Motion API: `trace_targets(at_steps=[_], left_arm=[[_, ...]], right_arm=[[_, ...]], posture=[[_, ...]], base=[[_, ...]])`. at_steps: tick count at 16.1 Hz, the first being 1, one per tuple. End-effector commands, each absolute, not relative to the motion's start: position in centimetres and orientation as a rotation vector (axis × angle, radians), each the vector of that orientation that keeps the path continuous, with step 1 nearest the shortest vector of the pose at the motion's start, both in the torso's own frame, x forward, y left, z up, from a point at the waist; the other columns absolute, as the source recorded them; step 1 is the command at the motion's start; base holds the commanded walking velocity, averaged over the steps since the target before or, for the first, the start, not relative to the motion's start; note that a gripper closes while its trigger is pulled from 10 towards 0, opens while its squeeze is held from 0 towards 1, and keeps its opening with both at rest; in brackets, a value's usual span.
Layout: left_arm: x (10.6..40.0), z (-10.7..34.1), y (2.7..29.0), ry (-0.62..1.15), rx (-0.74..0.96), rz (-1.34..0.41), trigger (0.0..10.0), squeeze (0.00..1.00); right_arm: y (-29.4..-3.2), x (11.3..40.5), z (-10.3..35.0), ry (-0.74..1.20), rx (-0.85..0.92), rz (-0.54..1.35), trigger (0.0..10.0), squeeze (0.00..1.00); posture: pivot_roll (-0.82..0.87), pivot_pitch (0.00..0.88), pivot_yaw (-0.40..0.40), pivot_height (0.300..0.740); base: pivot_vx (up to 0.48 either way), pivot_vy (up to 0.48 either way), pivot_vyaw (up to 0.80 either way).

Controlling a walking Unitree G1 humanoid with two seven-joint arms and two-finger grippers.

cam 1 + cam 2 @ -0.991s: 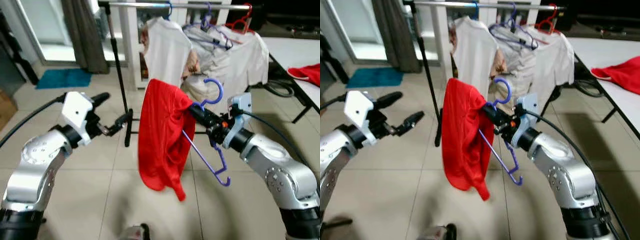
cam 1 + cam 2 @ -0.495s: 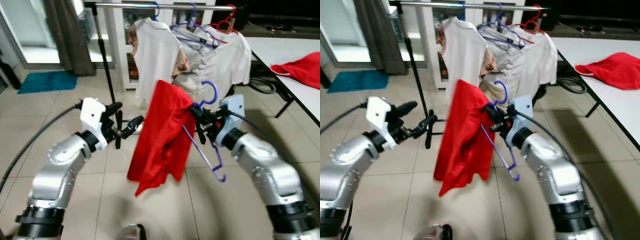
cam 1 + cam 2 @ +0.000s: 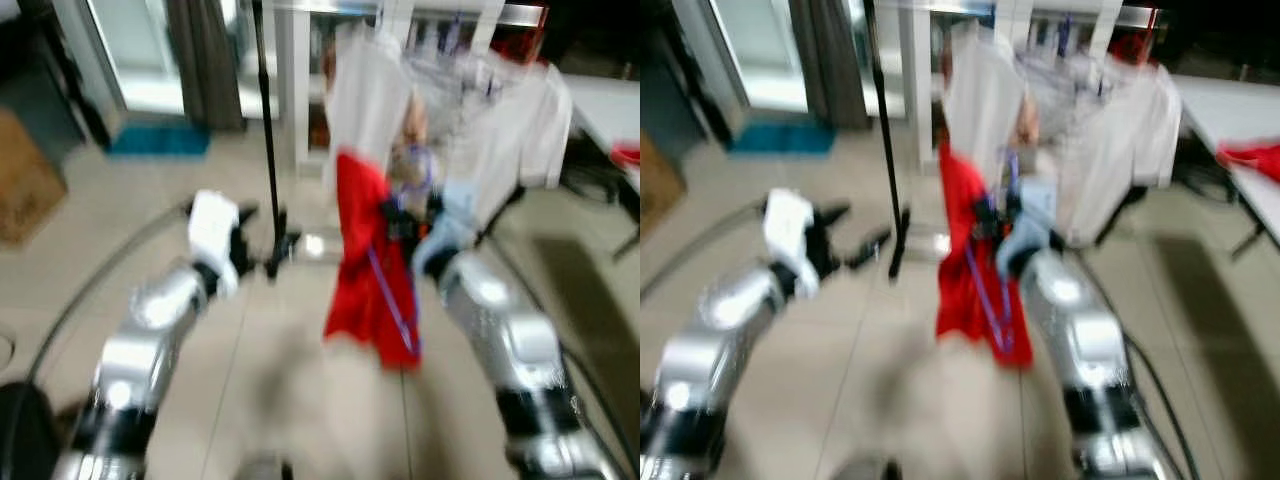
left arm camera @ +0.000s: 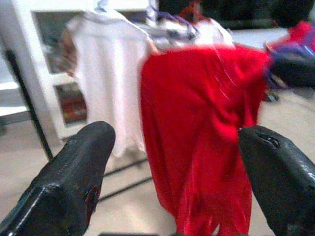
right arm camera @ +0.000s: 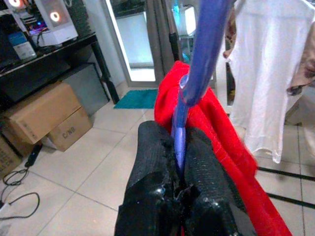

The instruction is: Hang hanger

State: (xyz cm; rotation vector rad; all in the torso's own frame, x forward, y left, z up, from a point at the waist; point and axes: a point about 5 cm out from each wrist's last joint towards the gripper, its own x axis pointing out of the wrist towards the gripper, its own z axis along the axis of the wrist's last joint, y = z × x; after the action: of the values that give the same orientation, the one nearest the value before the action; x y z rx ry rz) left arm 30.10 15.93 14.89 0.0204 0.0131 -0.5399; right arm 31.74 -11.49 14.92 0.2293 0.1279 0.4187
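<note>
Tiled floor (image 3: 300,340), hanger (image 5: 189,88) in right end effector (image 5: 179,162)

View: blurring and swinging as the head camera is moving.
Clothes rack (image 3: 268,150): drawing nearer, now close ahead.
Red shirt (image 3: 372,255): swaying from slanted to hanging straight.
Right gripper (image 5: 178,162): carrying purple hanger (image 5: 199,64) closer to white shirts (image 3: 365,95).

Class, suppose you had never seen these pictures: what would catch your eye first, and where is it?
A bright red shirt hangs mid-scene from a purple hanger, which the right gripper clamps in its jaws. Behind it white shirts hang on a clothes rack, and the left gripper, jaws wide open, faces the red shirt.
</note>
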Motion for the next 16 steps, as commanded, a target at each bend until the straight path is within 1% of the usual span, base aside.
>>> trace_targets(at_steps=[1, 2, 3, 4, 5, 8, 9, 11, 12, 13, 14, 15, 16], left_arm=[[30.3, 15.2, 16.5, -0.004, -0.027, -0.449, 10.0, 0.0], [30.1, 15.1, 17.4, -0.033, -0.022, -0.327, 10.0, 0.0], [29.6, 14.7, 17.4, -0.013, -0.007, -0.313, 10.0, 0.0], [29.2, 14.4, 17.3, -0.008, 0.015, -0.304, 10.0, 0.0], [29.0, 14.3, 17.3, -0.006, 0.013, -0.291, 10.0, 0.0], [28.8, 14.1, 17.1, 0.004, 0.001, -0.243, 10.0, 0.0], [28.9, 14.0, 17.1, 0.02, 0.039, -0.248, 10.0, 0.0], [29.2, 13.8, 16.7, 0.045, 0.057, -0.295, 10.0, 0.0], [29.4, 13.7, 16.0, 0.052, 0.043, -0.378, 10.0, 0.0], [29.4, 13.7, 15.7, 0.056, 0.026, -0.423, 10.0, 0.0], [29.6, 13.7, 14.8, 0.066, 0.047, -0.521, 10.0, 0.43], [30.1, 13.8, 14.4, 0.058, 0.072, -0.548, 10.0, 1.0], [30.6, 13.9, 14.0, 0.046, 0.107, -0.562, 10.0, 1.0]], right_arm=[[-12.0, 31.7, 15.8, 0.083, 0.224, 0.414, 10.0, 0.0], [-12.3, 31.3, 15.4, 0.095, 0.228, 0.392, 10.0, 0.0], [-12.7, 31.1, 14.9, 0.111, 0.24, 0.357, 10.0, 0.0], [-12.7, 30.8, 14.4, 0.127, 0.269, 0.346, 10.0, 0.0], [-12.5, 30.6, 14.2, 0.132, 0.26, 0.359, 10.0, 0.0], [-11.5, 30.5, 14.0, 0.134, 0.237, 0.379, 10.0, 0.0], [-10.8, 30.6, 14.4, 0.116, 0.243, 0.398, 10.0, 0.0], [-10.2, 30.6, 15.1, 0.097, 0.232, 0.43, 10.0, 0.0], [-9.9, 30.6, 15.5, 0.085, 0.234, 0.452, 10.0, 0.0], [-9.7, 30.6, 15.7, 0.08, 0.236, 0.461, 10.0, 0.0], [-8.9, 30.7, 16.5, 0.064, 0.257, 0.495, 10.0, 0.0], [-8.1, 30.7, 17.2, 0.048, 0.278, 0.533, 10.0, 0.0], [-7.6, 30.7, 17.7, 0.039, 0.294, 0.563, 10.0, 0.0]], posture=[[-0.04, 0.033, 0.001, 0.74], [-0.04, 0.035, -0.005, 0.74], [-0.03, 0.034, -0.009, 0.74], [-0.03, 0.034, -0.012, 0.74], [-0.03, 0.035, -0.012, 0.74], [-0.02, 0.039, -0.011, 0.74], [-0.03, 0.039, -0.009, 0.74], [-0.03, 0.037, -0.007, 0.74], [-0.04, 0.035, -0.007, 0.74], [-0.04, 0.035, -0.007, 0.74], [-0.04, 0.03, -0.006, 0.74], [-0.04, 0.028, -0.005, 0.74], [-0.03, 0.035, -0.009, 0.74]], base=[[0.0, 0.0, 0.0], [0.0, 0.0, 0.0], [0.0, 0.0, 0.0], [0.0, -0.255, 0.0], [0.0, -0.379, 0.0], [0.0, -0.48, 0.54], [0.0, -0.48, 0.0], [0.0, 0.0, 0.0], [0.0, 0.0, 0.0], [0.0, 0.0, 0.0], [0.0, 0.0, 0.0], [0.0, 0.0, 0.0], [0.0, 0.0, 0.0]])
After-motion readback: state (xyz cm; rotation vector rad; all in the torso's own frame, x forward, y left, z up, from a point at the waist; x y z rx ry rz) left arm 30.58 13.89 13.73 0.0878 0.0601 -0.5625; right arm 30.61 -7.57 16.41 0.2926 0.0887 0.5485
